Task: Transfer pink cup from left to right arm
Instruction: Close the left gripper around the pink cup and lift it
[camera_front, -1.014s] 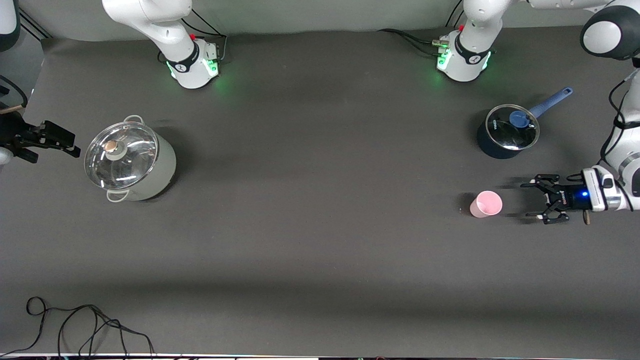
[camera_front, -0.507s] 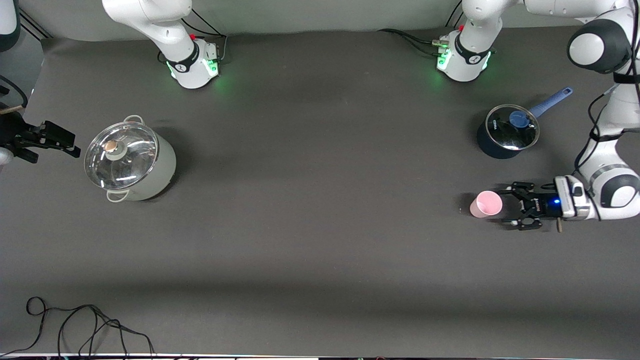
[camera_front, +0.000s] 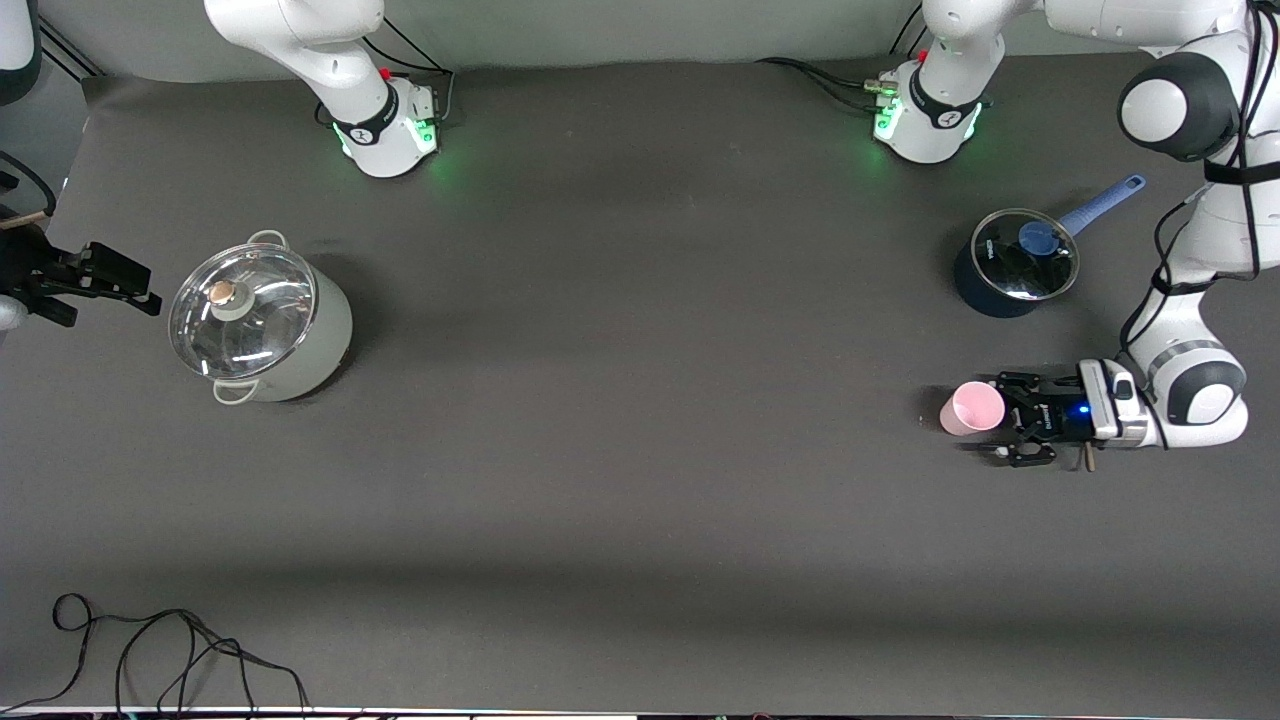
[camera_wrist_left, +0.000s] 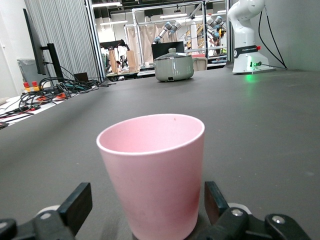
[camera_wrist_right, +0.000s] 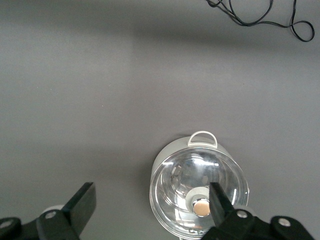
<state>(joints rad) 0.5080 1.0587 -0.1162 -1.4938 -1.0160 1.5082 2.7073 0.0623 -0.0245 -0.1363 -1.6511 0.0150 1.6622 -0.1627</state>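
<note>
- since a second ago your left claw (camera_front: 1003, 420) has closed in on the pink cup (camera_front: 971, 408), fingers spread either side, not gripping
- right claw? (camera_front: 140, 290)
- spread too, waiting beside the grey pot (camera_front: 262, 318)

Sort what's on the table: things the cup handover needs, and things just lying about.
Needed:
- pink cup, upright, between the open fingers of the left gripper
- right gripper, open, waiting at the right arm's end

Lying about:
- grey lidded pot
- blue saucepan
- black cable
</note>
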